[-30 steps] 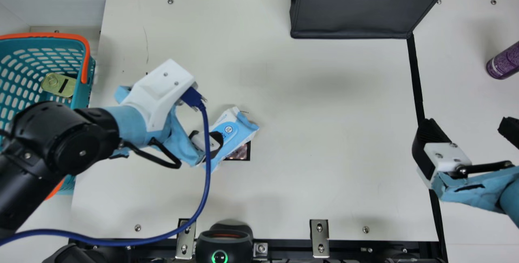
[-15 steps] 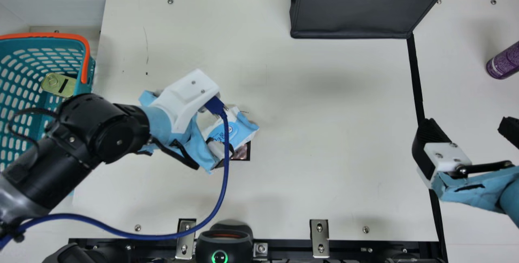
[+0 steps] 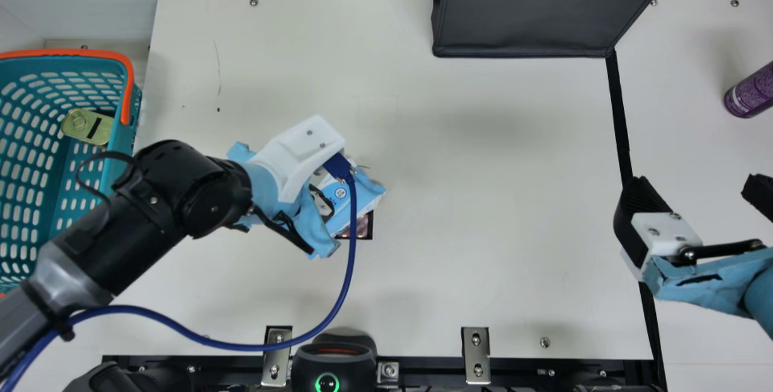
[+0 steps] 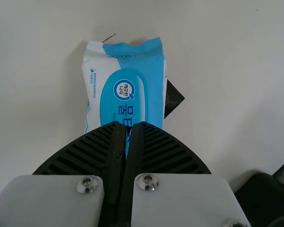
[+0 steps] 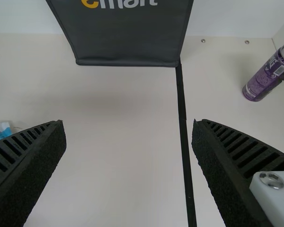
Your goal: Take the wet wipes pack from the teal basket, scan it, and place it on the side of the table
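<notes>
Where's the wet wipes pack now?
In the main view, the wipes pack lies left of centre on the table, beneath the left tool, partly over a dark patch.

Basket at table's left edge; tin inside, by basket's right wall. Wet wipes pack left of middle, partly over flat panel. Bag at far edge, right of middle. Can toward far right corner. Scanner at near edge, left of middle.
</notes>
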